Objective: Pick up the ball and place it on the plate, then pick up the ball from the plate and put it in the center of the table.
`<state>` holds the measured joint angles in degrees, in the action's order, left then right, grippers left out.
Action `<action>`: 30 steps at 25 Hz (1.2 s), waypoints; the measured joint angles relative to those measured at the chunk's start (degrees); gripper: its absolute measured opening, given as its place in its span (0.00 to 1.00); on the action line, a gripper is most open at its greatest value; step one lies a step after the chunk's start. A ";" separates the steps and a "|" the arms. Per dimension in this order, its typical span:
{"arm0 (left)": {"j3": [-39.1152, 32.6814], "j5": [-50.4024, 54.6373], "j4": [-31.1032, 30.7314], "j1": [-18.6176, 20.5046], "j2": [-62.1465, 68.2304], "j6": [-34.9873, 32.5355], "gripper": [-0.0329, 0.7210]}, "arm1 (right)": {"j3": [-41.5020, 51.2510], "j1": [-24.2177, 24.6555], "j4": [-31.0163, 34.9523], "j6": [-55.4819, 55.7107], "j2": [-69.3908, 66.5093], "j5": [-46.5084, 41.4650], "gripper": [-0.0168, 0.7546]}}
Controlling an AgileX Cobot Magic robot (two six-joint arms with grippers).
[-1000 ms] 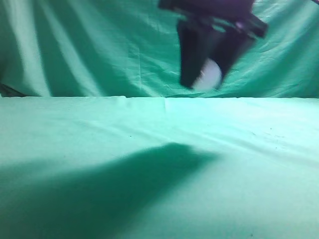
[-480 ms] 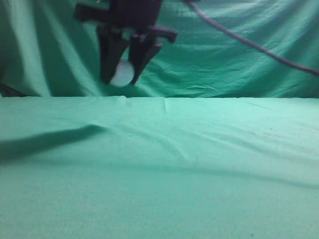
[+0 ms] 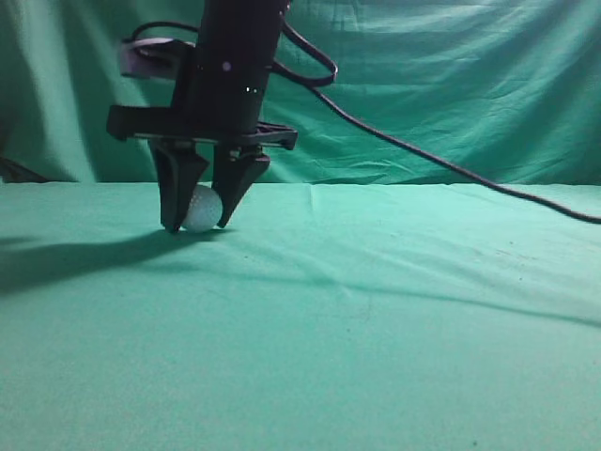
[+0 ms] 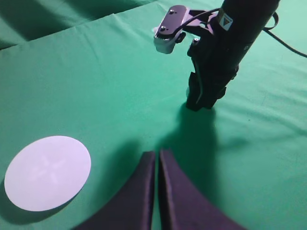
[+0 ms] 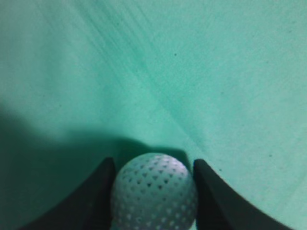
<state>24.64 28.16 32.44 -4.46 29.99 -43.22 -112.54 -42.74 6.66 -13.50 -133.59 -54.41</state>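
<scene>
My right gripper [image 3: 197, 225] is shut on the white dimpled ball [image 3: 202, 209] and holds it down at the green cloth, left of the middle in the exterior view. The fingertips reach the cloth. In the right wrist view the ball [image 5: 154, 191] sits between the two dark fingers [image 5: 153, 165]. The white round plate [image 4: 48, 172] lies flat and empty at the lower left of the left wrist view, well apart from the right gripper [image 4: 201, 103]. My left gripper [image 4: 157, 154] is shut and empty, hovering above the cloth beside the plate.
A green cloth [image 3: 394, 310] covers the table and hangs as a backdrop behind it. The right arm's black cable [image 3: 423, 155] trails off to the right above the table. The cloth has shallow wrinkles.
My right gripper has swept from the upper right to the left with the ball and come down from the air to the cloth.
</scene>
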 joint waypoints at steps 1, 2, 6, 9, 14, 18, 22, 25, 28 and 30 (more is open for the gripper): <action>-0.04 -0.10 0.00 0.00 0.00 0.00 0.04 | 0.00 0.00 0.00 0.00 -0.27 0.12 0.45; -0.04 -0.23 0.00 0.00 0.00 0.00 0.04 | 0.00 0.00 0.00 0.00 -0.25 0.39 0.45; -0.04 -0.36 0.00 0.00 0.00 0.00 0.04 | 0.00 0.00 0.10 0.00 -0.25 0.29 0.67; -0.04 -0.44 0.00 0.00 0.00 0.00 0.04 | 0.00 0.00 0.10 0.00 0.57 -1.06 0.75; -0.04 -1.98 0.87 0.00 0.00 0.00 0.04 | -1.44 0.00 -0.12 0.38 7.89 -7.53 0.59; -0.13 -9.27 2.58 0.00 0.00 0.00 0.04 | -3.58 0.00 -1.49 3.34 16.80 -14.60 0.15; -0.13 -18.19 5.88 -1.53 0.60 0.00 0.04 | -3.93 0.00 -2.88 7.96 25.67 -17.10 0.02; -0.01 -18.03 7.03 -6.19 0.86 0.00 0.04 | -2.76 0.00 -3.90 11.09 32.53 -17.51 0.02; 1.68 -10.17 7.03 -10.68 0.86 0.00 0.04 | 1.10 0.00 -4.22 12.87 41.14 -17.64 0.02; 3.21 -3.52 7.03 -12.54 0.86 0.00 0.04 | 5.60 0.00 -5.24 13.31 48.01 -17.75 0.02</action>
<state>27.85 24.64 39.47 -17.00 30.85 -43.22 -106.94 -42.74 1.42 -0.18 -85.58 -72.17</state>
